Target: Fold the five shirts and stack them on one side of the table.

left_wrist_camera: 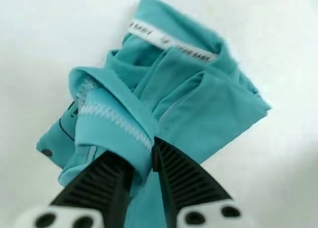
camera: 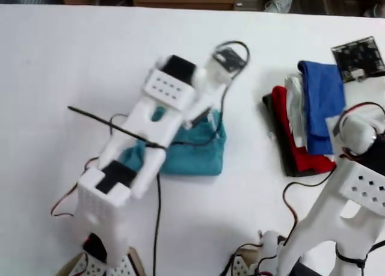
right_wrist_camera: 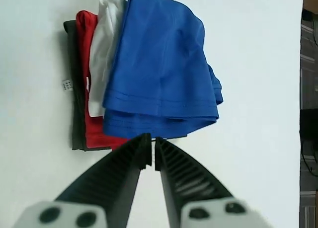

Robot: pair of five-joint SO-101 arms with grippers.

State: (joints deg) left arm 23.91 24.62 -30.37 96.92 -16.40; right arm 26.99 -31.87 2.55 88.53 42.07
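My left jaws are clamped on a bunched fold of the teal shirt [left_wrist_camera: 198,104], which lies mid-tabletop. My right jaws are closed on nothing, their tips just short of the blue shirt [right_wrist_camera: 159,64]. It tops the white shirt [right_wrist_camera: 107,49], red shirt [right_wrist_camera: 85,64] and black shirt [right_wrist_camera: 74,89], stacked at the teal one's 3 o'clock. My left arm [camera: 138,131] stretches from 7 toward 1 o'clock over the white tabletop [camera: 60,59].

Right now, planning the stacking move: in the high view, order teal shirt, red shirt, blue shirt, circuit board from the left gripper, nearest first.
1. Teal shirt, in the left gripper's jaws.
2. Red shirt, stack's near side.
3. Blue shirt, atop stack.
4. Circuit board, beyond stack.
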